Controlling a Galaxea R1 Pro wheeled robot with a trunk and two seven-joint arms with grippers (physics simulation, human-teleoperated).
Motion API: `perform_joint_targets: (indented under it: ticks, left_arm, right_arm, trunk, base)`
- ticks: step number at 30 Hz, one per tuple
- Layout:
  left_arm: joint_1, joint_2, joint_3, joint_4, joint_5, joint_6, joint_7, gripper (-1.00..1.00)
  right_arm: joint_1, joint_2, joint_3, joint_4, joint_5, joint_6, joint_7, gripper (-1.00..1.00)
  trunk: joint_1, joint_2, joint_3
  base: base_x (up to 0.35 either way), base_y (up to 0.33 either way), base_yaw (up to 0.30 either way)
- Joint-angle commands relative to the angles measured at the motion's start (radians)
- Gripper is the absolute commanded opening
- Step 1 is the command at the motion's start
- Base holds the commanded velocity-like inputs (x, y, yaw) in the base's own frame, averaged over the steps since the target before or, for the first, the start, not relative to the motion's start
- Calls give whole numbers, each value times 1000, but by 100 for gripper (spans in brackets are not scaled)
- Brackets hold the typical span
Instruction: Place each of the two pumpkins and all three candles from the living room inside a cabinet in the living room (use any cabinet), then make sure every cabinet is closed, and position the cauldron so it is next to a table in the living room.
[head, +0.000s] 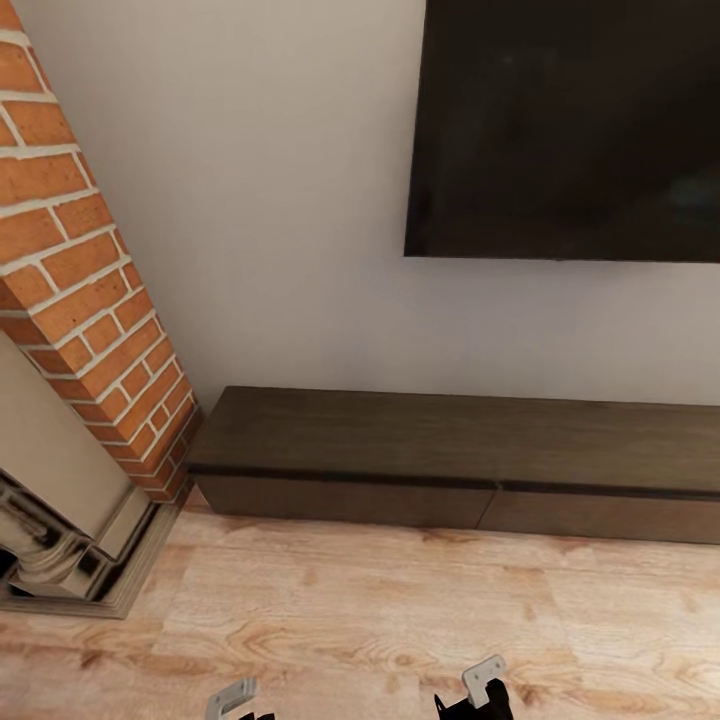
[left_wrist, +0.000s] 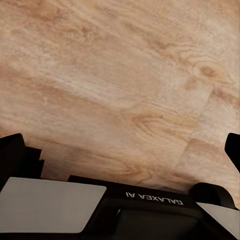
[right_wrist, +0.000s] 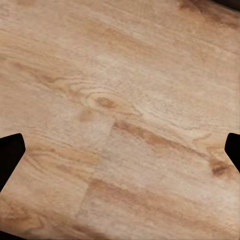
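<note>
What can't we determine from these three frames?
- Cabinet contents: both drawer fronts are shut in the head view.
- Cabinet's right end: cut off by the head view's edge.
- Left gripper and right gripper: fingertips sit wide apart at the wrist views' edges, over bare wooden floor; the head view cuts the arms off.

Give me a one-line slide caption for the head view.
Closed dark-brown cabinet against the wall beneath a black screen, brick fireplace at left, wood floor in front.

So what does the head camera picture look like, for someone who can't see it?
A long, low dark-brown cabinet with closed drawers sits against a pale wall, under a big black screen. A brick fireplace stands at left, with wooden floor in front.
</note>
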Motion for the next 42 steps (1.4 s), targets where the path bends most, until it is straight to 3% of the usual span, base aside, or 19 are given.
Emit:
perform_joint_targets:
  ticks: [1,17,42]
  left_arm:
    - [0,0,0,0,0,0,0,100]
    - [0,0,0,-1,0,0,0,100]
    - [0,2,0,-1,0,0,-2,100]
  right_arm:
    - [0,0,0,0,0,0,0,100]
    - [0,4,1,1,12,1,0,100]
    - [0,1,1,4,8,3,0,100]
  trunk:
    - [0,0,0]
    - [0,0,0]
    - [0,0,0]
  base:
    - [0,0,0]
    - [0,0,0]
    - [320,0,0]
